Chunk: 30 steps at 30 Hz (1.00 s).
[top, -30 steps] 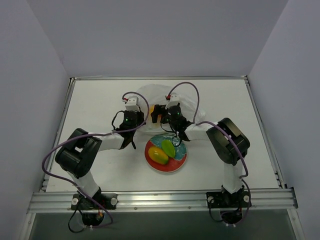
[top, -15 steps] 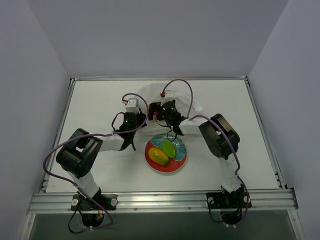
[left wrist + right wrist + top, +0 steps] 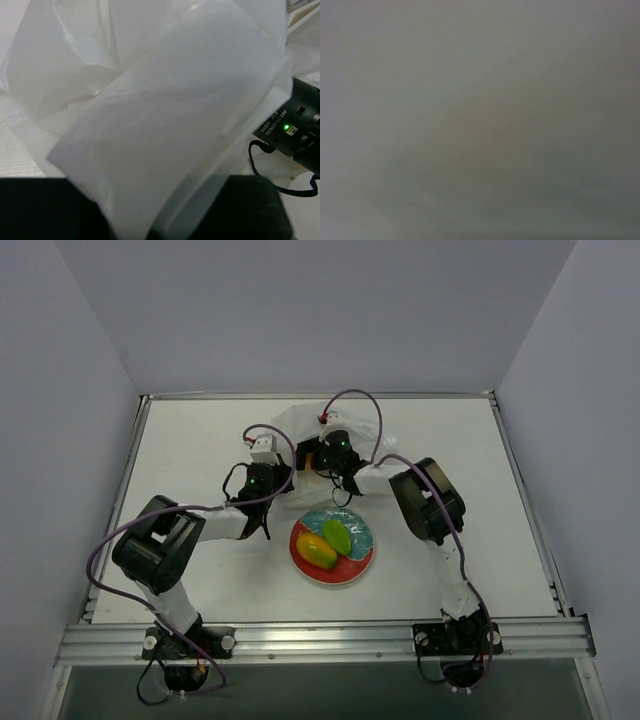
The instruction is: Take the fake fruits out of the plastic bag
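The translucent white plastic bag (image 3: 300, 425), at twelve o'clock on the bench (image 3: 180, 460), is pinched by the left tool (image 3: 145, 215). The blurred round orange fruit (image 3: 487, 135) inside should be centred first. The right tool (image 3: 315, 455) is released.

Soft even light, right wrist view — grey blur

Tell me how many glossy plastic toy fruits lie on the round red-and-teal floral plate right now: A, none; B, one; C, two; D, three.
C: the top view shows just a yellow-orange oval fruit and a green pointed fruit side by side on the red-and-teal floral plate.
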### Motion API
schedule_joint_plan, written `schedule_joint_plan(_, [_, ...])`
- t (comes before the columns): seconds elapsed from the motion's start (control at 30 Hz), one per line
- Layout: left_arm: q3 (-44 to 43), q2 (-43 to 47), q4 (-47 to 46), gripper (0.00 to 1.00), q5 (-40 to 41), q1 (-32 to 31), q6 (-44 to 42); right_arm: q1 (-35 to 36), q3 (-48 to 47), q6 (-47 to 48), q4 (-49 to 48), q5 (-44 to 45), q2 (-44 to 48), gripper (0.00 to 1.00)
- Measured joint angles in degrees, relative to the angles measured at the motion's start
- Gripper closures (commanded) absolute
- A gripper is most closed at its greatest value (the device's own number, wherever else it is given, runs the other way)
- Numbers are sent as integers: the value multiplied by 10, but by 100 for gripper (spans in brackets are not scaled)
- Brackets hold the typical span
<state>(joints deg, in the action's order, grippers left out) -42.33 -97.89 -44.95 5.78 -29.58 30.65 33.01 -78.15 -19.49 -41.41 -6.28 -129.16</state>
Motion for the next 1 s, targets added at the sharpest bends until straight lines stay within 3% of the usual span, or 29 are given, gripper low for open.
schedule_joint_plan(0.17, [0, 0, 0, 98, -2, 2, 0, 0, 10, -4, -10, -2, 4, 51])
schedule_joint_plan(0.37, [0, 0, 1, 98, -2, 4, 8, 0, 79, -5, -21, -18, 66, 53])
schedule_joint_plan(0.7, [-15, -2, 24, 98, 0, 4, 27, 1, 202, -25, -93, -105, 268, 53])
schedule_joint_plan(1.0, [-75, -12, 53, 98, 0, 9, 32, 4, 376, -58, -109, -136, 403, 53])
